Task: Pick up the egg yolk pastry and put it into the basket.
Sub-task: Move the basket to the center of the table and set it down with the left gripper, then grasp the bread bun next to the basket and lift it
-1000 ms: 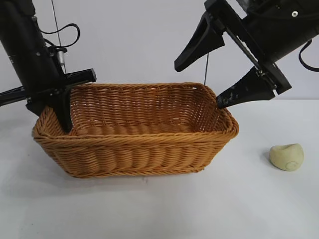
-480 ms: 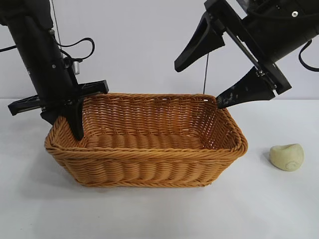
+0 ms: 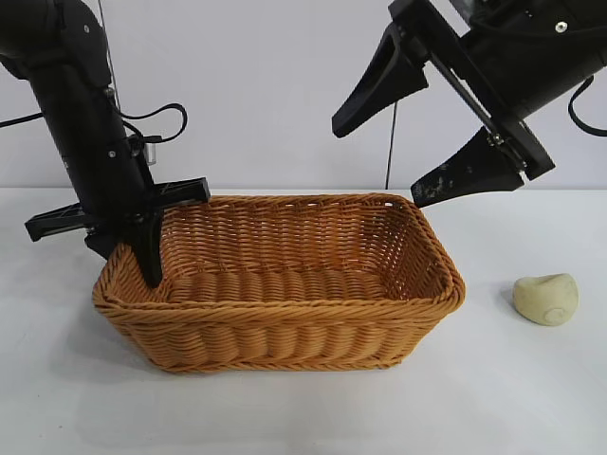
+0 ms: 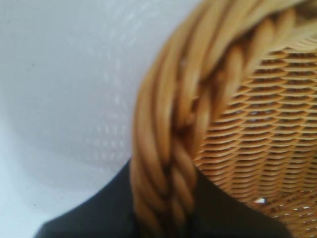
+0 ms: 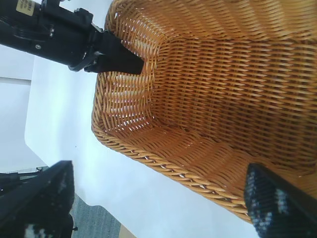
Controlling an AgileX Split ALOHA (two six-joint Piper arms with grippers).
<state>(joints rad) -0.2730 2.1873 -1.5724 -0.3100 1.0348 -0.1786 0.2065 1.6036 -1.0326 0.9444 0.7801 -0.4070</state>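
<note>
The egg yolk pastry (image 3: 546,299) lies on the white surface (image 3: 493,398), well apart from the basket (image 3: 285,327) on the right arm's side. It looks light, soft and crumbly, best pinched gently across its rounded sides. The right pincer (image 3: 410,133) hangs released above the basket's end. The left pincer (image 3: 142,248) is clenched on the basket's rim.

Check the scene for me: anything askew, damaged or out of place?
Nothing damaged. One oddity: the left gripper is shut on the basket rim at its left end, while the egg yolk pastry sits untouched on the table beside the basket's right end.
</note>
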